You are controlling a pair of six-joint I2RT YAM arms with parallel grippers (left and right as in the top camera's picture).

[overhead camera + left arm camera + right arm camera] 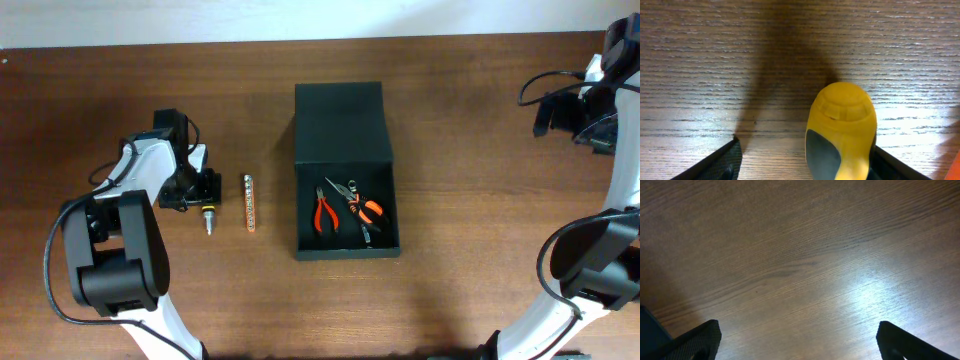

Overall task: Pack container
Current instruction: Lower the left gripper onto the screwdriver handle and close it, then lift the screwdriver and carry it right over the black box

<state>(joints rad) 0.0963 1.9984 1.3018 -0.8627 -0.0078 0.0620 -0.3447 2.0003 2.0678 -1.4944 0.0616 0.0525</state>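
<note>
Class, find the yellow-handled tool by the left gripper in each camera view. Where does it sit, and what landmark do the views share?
Overhead: the yellow-handled tool lies left of centre, just below the left gripper.
Left wrist: lower centre-right, between the fingers, taking up a small part of the view.
Right wrist: not in it.
Shared landmark: the wooden table, visible in all three views.

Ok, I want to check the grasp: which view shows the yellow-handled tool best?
Left wrist: the yellow-handled tool sits in the near frame, its yellow and grey handle sharp inside the left end effector. Overhead shows it tiny, left of the container. Right wrist misses it.
</note>
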